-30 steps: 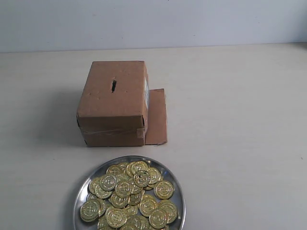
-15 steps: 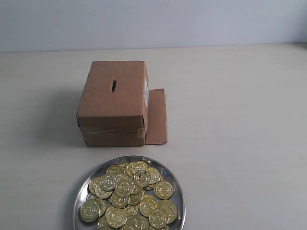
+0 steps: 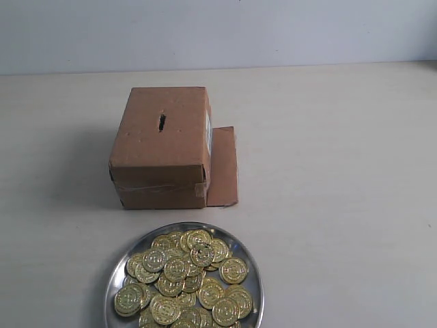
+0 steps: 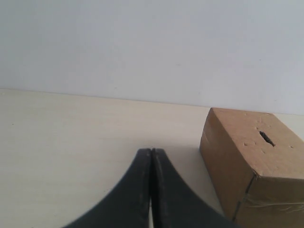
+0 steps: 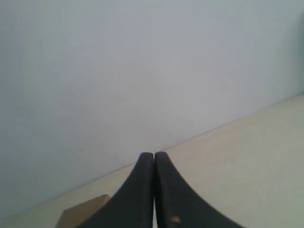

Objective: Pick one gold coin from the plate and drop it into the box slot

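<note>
Exterior and wrist views of a tabletop coin-sorting scene.

**Counts.** One box, brown cardboard, stands on the pale table. It has one slot, a short dark slit in its top face. One loose flap lies flat against its right side, and one small white label is on that same side. One plate, round and silver, sits in front of the box and apart from it, cut by the lower edge of the view. It carries a heap of gold coins, several dozen of them. They overlap too much for an exact count. Two grippers appear, each only in its own wrist view.

**Left gripper**. The black fingers are pressed together with nothing between them. The box stands on the table ahead of and to one side of the tips, near but not touching, with its slot facing up.

**Right gripper**. The fingers are likewise clenched and empty. Only a corner of the box shows beside them, against the pale table.

The plate and coins show in the exterior view alone, so where they lie relative to either gripper cannot be told.
</note>
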